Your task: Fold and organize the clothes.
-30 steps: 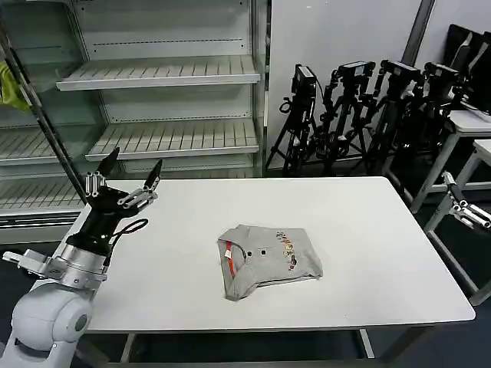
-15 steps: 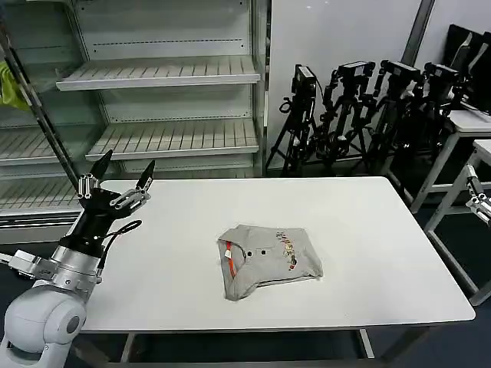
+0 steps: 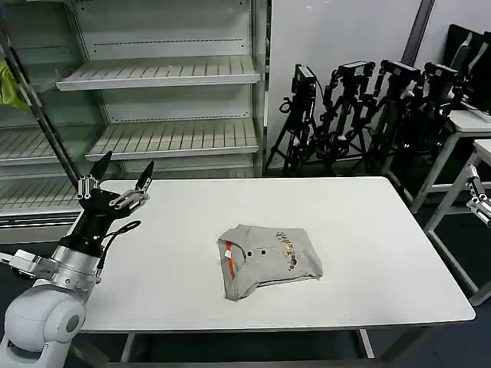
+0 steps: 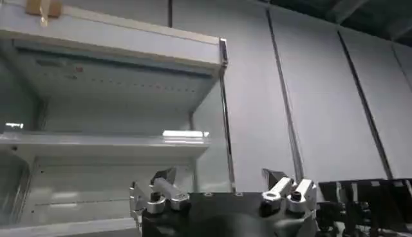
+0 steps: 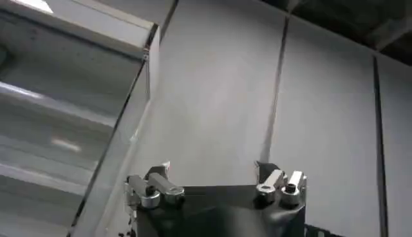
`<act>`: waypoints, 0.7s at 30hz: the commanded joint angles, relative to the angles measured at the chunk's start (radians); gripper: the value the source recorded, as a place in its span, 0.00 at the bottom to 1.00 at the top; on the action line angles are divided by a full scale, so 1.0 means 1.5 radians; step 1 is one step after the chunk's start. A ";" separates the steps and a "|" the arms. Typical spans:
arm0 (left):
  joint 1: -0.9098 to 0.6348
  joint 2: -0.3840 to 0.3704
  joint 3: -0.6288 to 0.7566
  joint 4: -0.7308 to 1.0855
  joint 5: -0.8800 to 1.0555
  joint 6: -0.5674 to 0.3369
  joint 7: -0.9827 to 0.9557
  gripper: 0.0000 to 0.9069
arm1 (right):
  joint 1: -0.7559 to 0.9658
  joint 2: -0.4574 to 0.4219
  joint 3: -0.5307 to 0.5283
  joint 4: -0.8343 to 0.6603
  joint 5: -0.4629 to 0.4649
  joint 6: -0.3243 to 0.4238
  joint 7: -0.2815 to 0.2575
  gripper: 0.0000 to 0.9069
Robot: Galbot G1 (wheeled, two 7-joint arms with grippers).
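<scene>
A folded grey T-shirt (image 3: pixel 268 259) is seen lying near the middle of the white tabletop (image 3: pixel 383 230), its orange neck strip turned toward the left tool (image 3: pixel 116 184). That tool is held spread wide and empty above the tabletop's left far corner. The right tool (image 3: pixel 479 201) is parked off the tabletop's right edge; it is spread wide too.

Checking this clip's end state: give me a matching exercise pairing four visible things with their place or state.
Things:
1. folded heather-grey T-shirt
2. left gripper
3. right gripper
4. small yellow-green cloth

Places or states:
A. at the head view's right edge, off the table
B. hanging far left by the shelving
C. lying mid-table on the white table
D. open, raised over the table's left end

Pairs: 1-C, 2-D, 3-A, 4-B
</scene>
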 commanded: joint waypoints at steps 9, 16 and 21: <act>0.001 -0.006 -0.002 0.004 0.004 -0.004 0.000 1.00 | 0.010 0.006 -0.010 -0.005 -0.024 0.003 0.006 1.00; 0.001 -0.007 -0.003 0.001 0.004 -0.004 0.000 1.00 | 0.014 0.008 -0.013 -0.006 -0.033 0.007 0.006 1.00; 0.000 -0.009 -0.001 -0.001 0.004 -0.003 0.000 1.00 | 0.010 0.015 -0.013 -0.005 -0.043 0.009 0.004 1.00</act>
